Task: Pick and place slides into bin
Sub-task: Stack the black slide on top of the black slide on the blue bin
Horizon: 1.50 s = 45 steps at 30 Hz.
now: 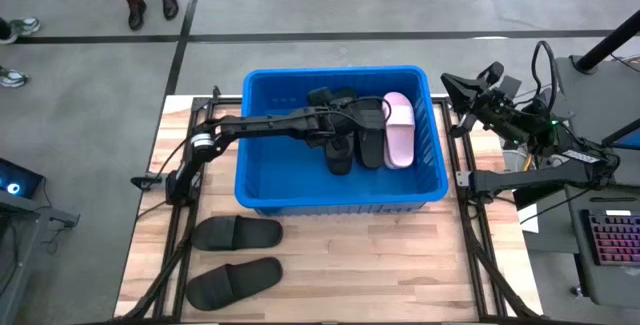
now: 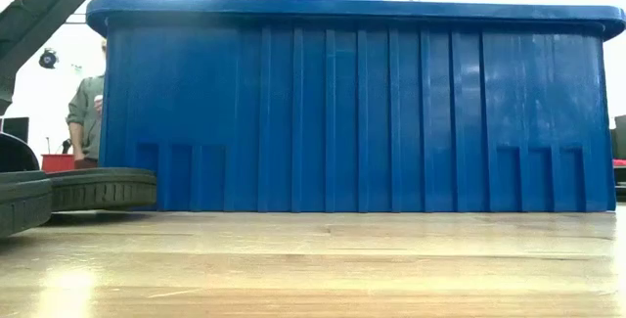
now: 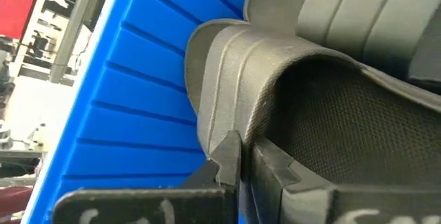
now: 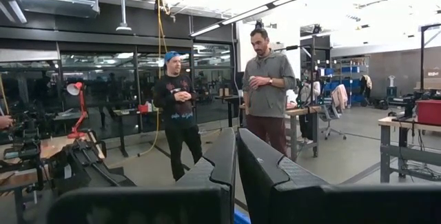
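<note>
Roughly two-thirds done, by the look of it. Lying inside the bin [image 1: 262,180], toward its right half: a pink slide [image 1: 398,130] close to the right wall, with black slides [image 1: 362,145] packed just beside it, partly hidden under the left arm, so exact count impossible to give; a second pink one not made out. Left to move: a black pair [image 1: 237,233] flat on the table [image 1: 330,265], outside the bin's front wall on the left arm's side, one nearer the bin, the other near the table edge, both untouched.

Reaching deep over the bin, left pincer [image 3: 239,151] closed tight, tips meeting right at the strap [image 3: 227,65] of one binned black slide; the strap's edge clamped between the fingers. Likely a fresh grip to shift it within the bin rather than the tail end of a drop-off.

Parked off the table's right side, raised and aimed out into the room: right pincer [image 4: 236,141], fingers pressed together, holding nothing.

Next, in all likelihood: shift the gripped black slide within the bin, then let go of it.
</note>
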### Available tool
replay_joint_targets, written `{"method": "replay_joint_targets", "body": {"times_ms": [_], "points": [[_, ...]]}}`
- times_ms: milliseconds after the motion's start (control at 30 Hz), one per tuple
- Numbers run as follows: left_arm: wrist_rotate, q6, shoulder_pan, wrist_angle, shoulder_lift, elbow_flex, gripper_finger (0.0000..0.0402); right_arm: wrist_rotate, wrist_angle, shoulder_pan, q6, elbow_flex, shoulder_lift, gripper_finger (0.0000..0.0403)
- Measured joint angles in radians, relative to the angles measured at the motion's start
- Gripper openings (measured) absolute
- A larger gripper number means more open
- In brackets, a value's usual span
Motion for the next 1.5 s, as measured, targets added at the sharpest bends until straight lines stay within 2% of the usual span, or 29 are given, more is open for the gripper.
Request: {"method": "replay_joint_targets", "body": {"times_ms": [300, 700, 800, 867, 1300, 1500], "points": [[-0.004, -0.004, -0.003, -0.04, -0.002, 0.005, 0.0, 0.0, 0.0, 0.0, 0.001, 0.0, 0.0, 0.0009], [-0.085, -0.011, -0.027, -0.084, -0.003, 0.005, 0.0, 0.0, 0.0, 0.0, 0.001, 0.0, 0.0, 0.0009], [-0.132, -0.014, -0.04, -0.084, -0.003, 0.005, 0.0, 0.0, 0.0, 0.0, 0.0, 0.0, 0.001, 0.0009], [-0.162, -0.033, -0.043, -0.085, -0.003, 0.005, 0.0, 0.0, 0.0, 0.0, 0.001, 0.0, 0.001, 0.0009], [-0.175, -0.14, -0.042, -0.076, 0.021, 0.004, 0.0, 0.0, -0.002, 0.0, -0.006, 0.0, 0.001, 0.0009], [-0.224, -0.142, -0.042, -0.067, 0.04, 0.004, 0.0, 0.0, -0.002, 0.0, -0.002, 0.0, 0.001, 0.0009]]}}
